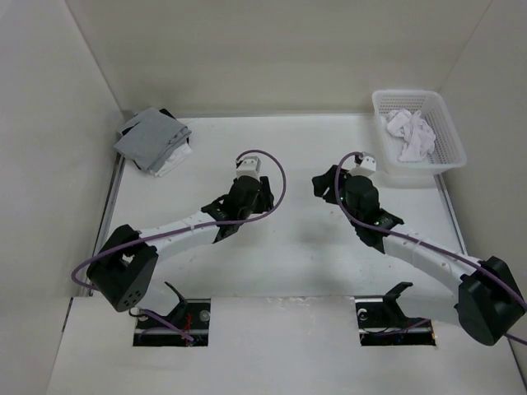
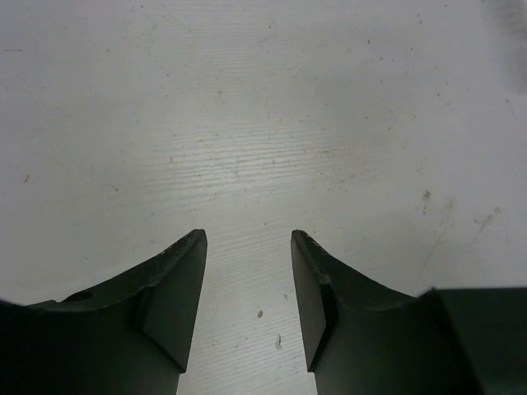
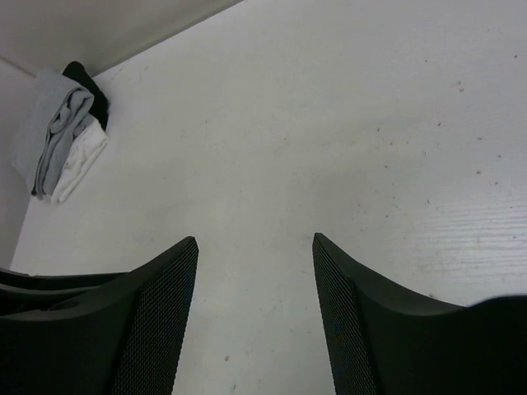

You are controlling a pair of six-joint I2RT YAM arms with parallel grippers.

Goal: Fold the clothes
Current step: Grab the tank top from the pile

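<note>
The clothes (image 1: 412, 136), a white garment, lie crumpled inside the white mesh basket (image 1: 452, 140) at the far right corner. My left gripper (image 1: 249, 174) hovers over bare table left of centre. In the left wrist view it (image 2: 247, 239) is open, with only the white tabletop between its dark fingers (image 2: 177, 288). My right gripper (image 1: 362, 169) hangs over the table just left of the basket. Its jaws (image 3: 254, 243) are open too, with nothing between the mesh-textured pads (image 3: 160, 321). Neither gripper touches the garment.
A grey-and-white stack of folded garments (image 1: 154, 140) sits in the far left corner, also seen in the right wrist view as the stack (image 3: 62, 144). White walls enclose the table (image 1: 288, 255) on three sides. The arm bases stand at the near edge.
</note>
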